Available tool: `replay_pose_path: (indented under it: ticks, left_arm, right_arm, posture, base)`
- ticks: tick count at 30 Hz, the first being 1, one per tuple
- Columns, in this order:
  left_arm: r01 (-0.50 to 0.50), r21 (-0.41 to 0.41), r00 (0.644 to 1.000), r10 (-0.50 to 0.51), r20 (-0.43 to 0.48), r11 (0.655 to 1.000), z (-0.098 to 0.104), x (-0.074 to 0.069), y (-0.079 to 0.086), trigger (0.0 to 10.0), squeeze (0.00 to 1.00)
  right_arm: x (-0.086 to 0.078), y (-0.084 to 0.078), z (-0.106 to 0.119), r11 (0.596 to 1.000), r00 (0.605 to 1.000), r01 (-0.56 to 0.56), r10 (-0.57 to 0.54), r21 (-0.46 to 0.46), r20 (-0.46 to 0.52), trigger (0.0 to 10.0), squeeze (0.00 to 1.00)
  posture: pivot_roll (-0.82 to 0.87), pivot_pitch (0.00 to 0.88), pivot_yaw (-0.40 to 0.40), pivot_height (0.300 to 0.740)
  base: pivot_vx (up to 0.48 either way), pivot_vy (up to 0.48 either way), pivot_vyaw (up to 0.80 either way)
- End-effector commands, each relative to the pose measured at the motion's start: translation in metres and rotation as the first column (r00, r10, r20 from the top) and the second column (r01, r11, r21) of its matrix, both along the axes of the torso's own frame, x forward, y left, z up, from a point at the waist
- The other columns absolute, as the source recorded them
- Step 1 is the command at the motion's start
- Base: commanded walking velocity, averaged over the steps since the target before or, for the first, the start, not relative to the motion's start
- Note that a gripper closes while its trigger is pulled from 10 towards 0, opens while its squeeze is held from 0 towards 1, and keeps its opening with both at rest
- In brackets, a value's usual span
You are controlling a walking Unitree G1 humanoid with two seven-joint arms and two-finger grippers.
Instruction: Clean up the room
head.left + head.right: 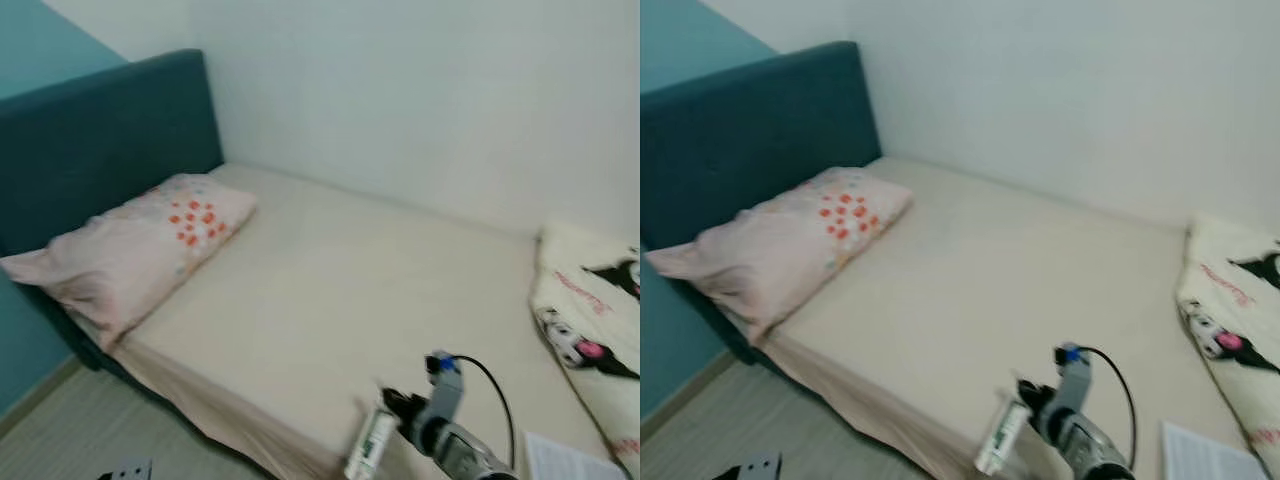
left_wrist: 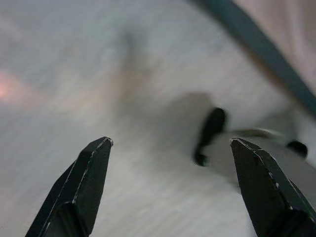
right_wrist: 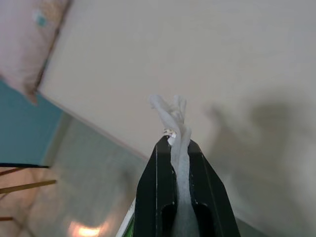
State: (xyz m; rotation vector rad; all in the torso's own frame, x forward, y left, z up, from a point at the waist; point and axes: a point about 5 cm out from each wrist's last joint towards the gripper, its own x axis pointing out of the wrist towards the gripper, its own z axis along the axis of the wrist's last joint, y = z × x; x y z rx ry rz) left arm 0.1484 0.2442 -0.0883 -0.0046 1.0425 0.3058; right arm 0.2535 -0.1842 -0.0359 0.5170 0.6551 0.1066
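My right gripper (image 1: 388,412) hangs over the near edge of the bed (image 1: 340,290), shut on a crumpled white wrapper (image 1: 368,445) with a green mark. In the right wrist view the white wrapper (image 3: 174,116) sticks out past the closed black fingers (image 3: 158,182), above the cream sheet and the floor beside the bed. My left gripper (image 2: 170,143) is open over the pale floor, nothing between its fingers; a blurred black thing (image 2: 210,133) lies beyond them.
A pink flowered pillow (image 1: 140,250) lies against the teal headboard (image 1: 100,140). A folded cartoon-print blanket (image 1: 590,330) sits at the bed's right end, with a white sheet of paper (image 1: 562,460) near it. A small grey object (image 1: 125,470) over the floor is part of my left arm.
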Motion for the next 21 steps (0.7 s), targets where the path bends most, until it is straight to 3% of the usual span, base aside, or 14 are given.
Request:
replay_pose_path:
  ticks: [1,9,21]
  left_arm:
    - [0.038,0.002,0.999,-0.038,-0.002,0.999,0.000,0.003,-0.004,10.0,0.00]
    - [0.064,0.000,0.998,-0.064,-0.010,0.998,-0.001,0.001,-0.006,10.0,0.00]
    - [0.084,0.008,0.996,-0.083,-0.040,0.996,-0.004,-0.011,-0.002,10.0,0.00]
  right_arm:
    - [-0.017,-0.008,-0.013,0.999,0.996,0.033,-0.036,-0.032,-0.083,10.0,0.00]
    - [-0.054,-0.023,-0.034,0.994,0.977,0.053,-0.071,-0.091,-0.202,10.0,0.00]
    - [-0.062,-0.019,-0.039,0.993,0.970,0.065,-0.086,-0.099,-0.229,10.0,0.00]
  posture:
    - [-0.04,0.000,-0.021,0.708]
    - [-0.03,0.000,-0.022,0.708]
    - [-0.03,0.000,-0.015,0.708]
  base:
    - [0.000,0.000,0.79]
    - [0.000,0.000,0.79]
    - [0.000,0.000,0.79]
